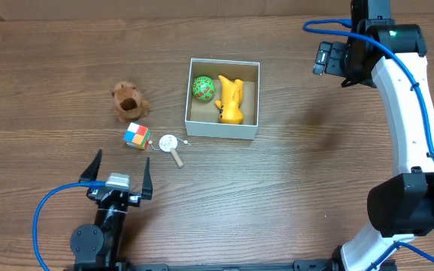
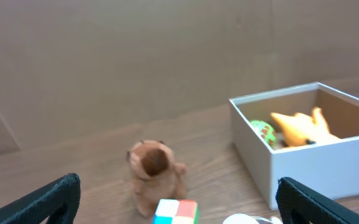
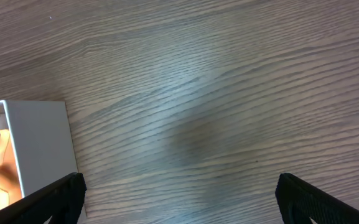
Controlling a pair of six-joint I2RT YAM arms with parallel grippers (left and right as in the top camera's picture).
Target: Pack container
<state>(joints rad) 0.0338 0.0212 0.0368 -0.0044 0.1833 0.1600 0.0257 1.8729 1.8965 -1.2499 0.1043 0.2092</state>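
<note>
My L gripper (image 1: 123,157) stood wide, empty; R gripper (image 3: 179,190) likewise, right of container (image 1: 221,130). Loose plush (image 1: 129,101), cube (image 1: 136,136) and white disc (image 1: 169,142) lay left of container, ahead of L gripper — L arm nearer, I judged.

Ball (image 1: 203,88) and toy figure (image 1: 231,99) in container (image 1: 221,129), ball left of figure. Plush toy (image 1: 128,101) left of container, apart. Puzzle cube (image 1: 136,136) just before plush toy. Round paddle (image 1: 171,144) beside cube, on its right, near container's front-left corner.

Matt white cardboard container (image 1: 223,129), fuzzy brown plush toy (image 1: 129,101), wood-grain table (image 1: 292,188).
</note>
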